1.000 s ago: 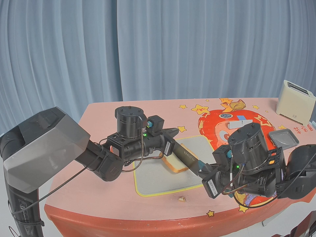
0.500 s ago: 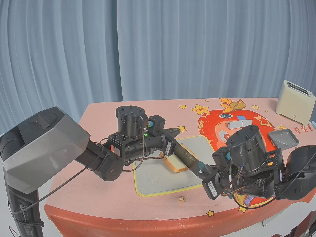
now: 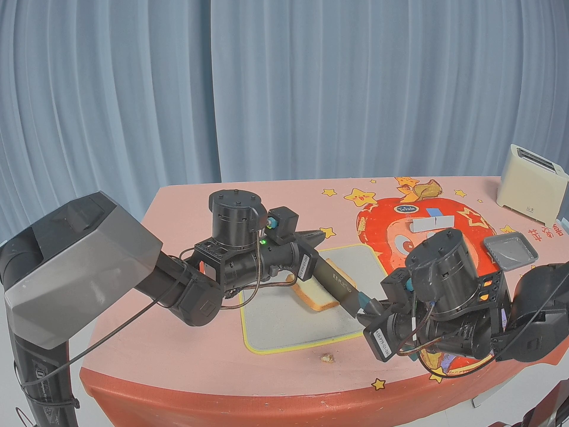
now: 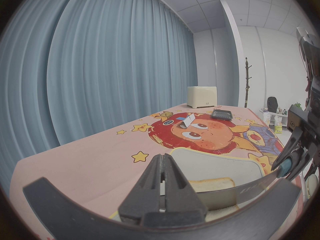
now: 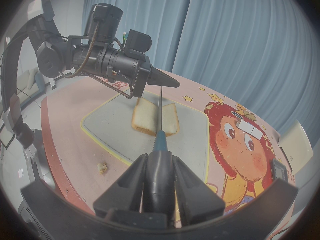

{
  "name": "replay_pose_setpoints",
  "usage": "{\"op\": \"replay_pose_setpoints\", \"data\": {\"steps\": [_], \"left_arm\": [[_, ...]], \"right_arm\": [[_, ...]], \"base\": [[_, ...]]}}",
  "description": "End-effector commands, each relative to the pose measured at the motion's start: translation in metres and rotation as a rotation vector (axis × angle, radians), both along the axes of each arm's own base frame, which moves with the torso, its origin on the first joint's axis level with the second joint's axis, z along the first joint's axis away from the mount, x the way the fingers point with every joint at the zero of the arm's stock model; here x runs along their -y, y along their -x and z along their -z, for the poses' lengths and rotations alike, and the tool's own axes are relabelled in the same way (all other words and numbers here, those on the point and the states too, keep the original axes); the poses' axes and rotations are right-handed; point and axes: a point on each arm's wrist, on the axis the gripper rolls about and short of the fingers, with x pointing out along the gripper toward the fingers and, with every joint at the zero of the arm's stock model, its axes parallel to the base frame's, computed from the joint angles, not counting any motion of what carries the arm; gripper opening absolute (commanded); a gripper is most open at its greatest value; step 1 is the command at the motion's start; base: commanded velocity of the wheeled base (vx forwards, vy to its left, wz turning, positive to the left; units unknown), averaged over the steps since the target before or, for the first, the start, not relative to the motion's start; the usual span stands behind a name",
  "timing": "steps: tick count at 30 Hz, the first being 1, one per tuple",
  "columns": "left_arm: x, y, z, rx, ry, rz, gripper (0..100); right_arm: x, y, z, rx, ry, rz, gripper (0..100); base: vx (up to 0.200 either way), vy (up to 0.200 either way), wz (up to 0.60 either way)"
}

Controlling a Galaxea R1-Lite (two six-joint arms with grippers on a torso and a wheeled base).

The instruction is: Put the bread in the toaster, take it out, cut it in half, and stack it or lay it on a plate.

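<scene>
A slice of toasted bread (image 3: 313,297) lies on the grey yellow-edged cutting mat (image 3: 284,322). My right gripper (image 3: 368,306) is shut on the teal handle of a knife (image 3: 335,280) at the mat's near right corner. The blade lies across the middle of the bread (image 5: 144,117), edge down, as the knife (image 5: 160,110) in the right wrist view shows. My left gripper (image 3: 316,235) is shut, with its fingertips just above the blade's far end. In the left wrist view the blade (image 4: 240,192) runs under the left gripper (image 4: 163,162) in front of the bread (image 4: 213,184).
A cream toaster (image 3: 531,186) stands at the table's far right corner. A small grey tray (image 3: 511,250) sits on the cartoon print in front of it. A bread crumb (image 3: 326,358) lies near the front edge, below the mat.
My right wrist has shifted slightly left and lower, still holding the knife. The blade, the bread and the left arm stay where they were.
</scene>
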Motion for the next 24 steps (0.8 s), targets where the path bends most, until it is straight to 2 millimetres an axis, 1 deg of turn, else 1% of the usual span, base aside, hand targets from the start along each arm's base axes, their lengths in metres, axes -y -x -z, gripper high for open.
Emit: {"op": "replay_pose_setpoints", "data": {"steps": [1, 7, 14, 21, 24], "left_arm": [[0.000, 0.000, -0.001, 0.004, 0.002, 0.000, 0], [-0.001, 0.000, -0.002, 0.004, 0.002, -0.003, 0], [-0.001, 0.000, 0.007, -0.017, -0.013, -0.003, 0], [-0.002, 0.001, 0.008, -0.018, -0.014, -0.003, 0], [-0.002, 0.000, 0.008, -0.020, -0.015, -0.004, 0]], "right_arm": [[-0.001, -0.001, 0.003, -0.005, 0.006, 0.000, 0], [-0.001, -0.001, 0.001, 0.000, 0.001, 0.000, 0], [-0.002, -0.002, -0.004, 0.021, -0.026, 0.002, 0], [-0.002, -0.005, -0.009, 0.033, -0.043, 0.012, 0], [-0.002, -0.004, -0.008, 0.029, -0.038, 0.012, 0]], "base": [[0.000, 0.000, 0.00], [0.000, 0.000, 0.00], [0.000, 0.000, 0.00], [0.000, 0.000, 0.00], [0.000, 0.000, 0.00]]}}
